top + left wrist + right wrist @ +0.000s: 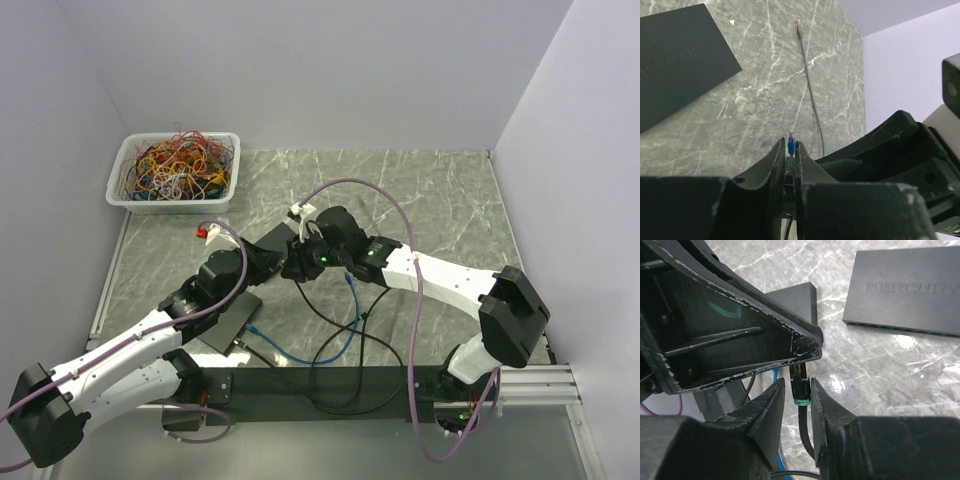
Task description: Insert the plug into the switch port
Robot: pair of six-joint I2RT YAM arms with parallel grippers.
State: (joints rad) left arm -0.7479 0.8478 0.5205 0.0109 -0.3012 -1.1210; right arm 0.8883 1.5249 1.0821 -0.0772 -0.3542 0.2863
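Two grippers nose to nose mid-table, probably to pass or re-seat a connector before insertion. Right gripper part open around plug by teal boot, well apart from switch. Left gripper narrow on black cable end. Both arms reaching inward, wrists angled toward each other.

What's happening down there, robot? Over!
Left jaws shut on black plug. Right jaws part open around black plug. Plug not in MERCURY switch yet. Left arm crowds it.
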